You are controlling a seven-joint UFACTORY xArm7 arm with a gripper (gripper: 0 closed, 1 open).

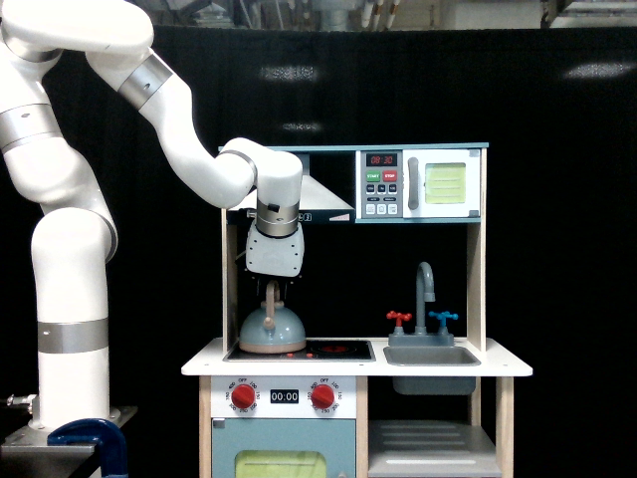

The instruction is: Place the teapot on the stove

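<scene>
The grey-blue teapot with a tan base rim rests on the left part of the black stove, which is set in the white toy-kitchen counter. Its tan looped handle rises straight up into my gripper, which hangs directly above it from the white arm. The fingers are opening to let go of the top of the handle, though they are small and dark against the black backdrop. Red burner rings show on the stove to the teapot's right.
A grey faucet with red and blue taps stands over the sink on the exterior view's right. A microwave sits on the upper shelf. The range hood hangs just behind my wrist. Two red knobs face forward below the counter.
</scene>
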